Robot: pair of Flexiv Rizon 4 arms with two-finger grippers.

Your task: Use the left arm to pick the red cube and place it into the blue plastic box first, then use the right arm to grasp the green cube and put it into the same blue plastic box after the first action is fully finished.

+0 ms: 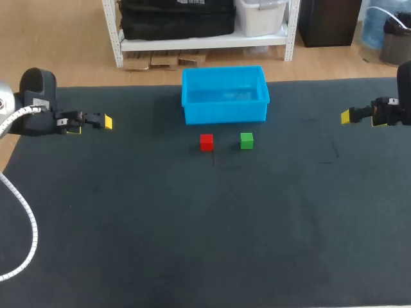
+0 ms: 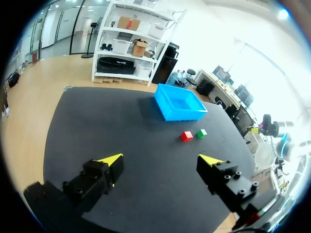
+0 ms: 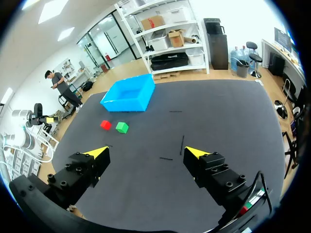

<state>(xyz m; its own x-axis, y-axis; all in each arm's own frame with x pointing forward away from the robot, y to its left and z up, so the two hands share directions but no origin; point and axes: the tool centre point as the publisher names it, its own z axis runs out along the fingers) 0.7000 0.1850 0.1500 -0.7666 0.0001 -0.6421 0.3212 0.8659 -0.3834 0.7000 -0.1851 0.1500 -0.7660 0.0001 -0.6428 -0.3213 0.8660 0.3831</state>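
A red cube (image 1: pixel 206 142) sits on the dark table in front of the blue plastic box (image 1: pixel 224 94), with a green cube (image 1: pixel 246 140) just to its right. My left gripper (image 1: pixel 96 122) hovers open at the table's left side, far from both cubes. At the right edge my right gripper (image 1: pixel 352 116) is open too and holds nothing. From the left wrist, the red cube (image 2: pixel 186 136), green cube (image 2: pixel 201 133) and box (image 2: pixel 179 101) lie well ahead of the open gripper (image 2: pixel 163 160). The right wrist view shows the red cube (image 3: pixel 105 124), green cube (image 3: pixel 122 127) and box (image 3: pixel 128 92) ahead of the gripper (image 3: pixel 146 153).
The dark mat (image 1: pixel 192 231) covers the table from edge to edge. A white cable (image 1: pixel 29 221) hangs from my left arm over the table's left side. Small dark marks (image 3: pixel 182 144) lie on the mat ahead of the right gripper.
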